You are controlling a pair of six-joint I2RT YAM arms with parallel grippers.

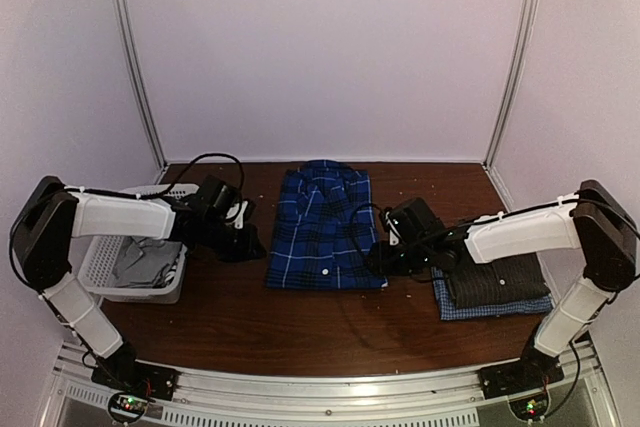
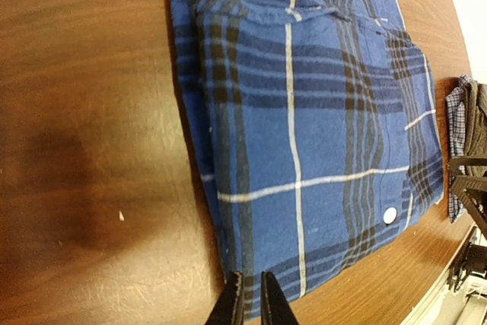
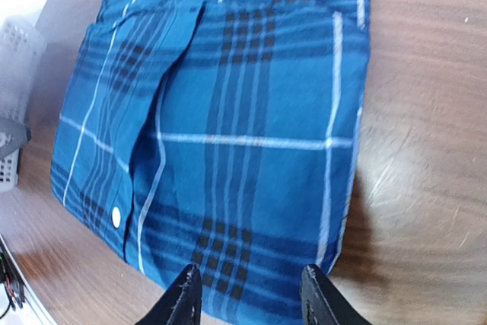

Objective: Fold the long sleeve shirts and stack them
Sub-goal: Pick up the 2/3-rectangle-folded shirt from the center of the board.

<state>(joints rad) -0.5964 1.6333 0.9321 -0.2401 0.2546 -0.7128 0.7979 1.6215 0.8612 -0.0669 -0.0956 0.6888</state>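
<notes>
Trouble here lies mostly in the fold coming undone. The blue plaid shirt (image 1: 322, 227) lies folded flat in the middle of the bench (image 1: 300, 332), collar toward the far wall. We judge it ready to go onto the stack at the right, where the dark grey shirt (image 1: 497, 279) rests on the pale blue shirt (image 1: 480, 309).

The left fingers (image 2: 230, 308) are drawn together with only a slit between them and hold nothing we can see. They sit at the shirt's left near corner, and we cannot tell whether they touch the cloth. The right fingers (image 3: 181, 302) stand apart at the near right corner, over the cloth's edge.

If either side pinches only the top layer, the lower layers hang free on the lift and the packet opens. The placket edge beside the white button looks loose and could catch or flip. With the left fingers together, that side cannot grip, so a one-sided lift would let the shirt swing and drag on the bench.

The right arm lies between the shirt and the stack, just beside it. A sideways sweep could push the grey shirt askew or off the blue one. The white basket (image 1: 100, 259), with grey cloth (image 1: 145, 267) inside, sits near the left arm, so a wide swing could knock it.
</notes>
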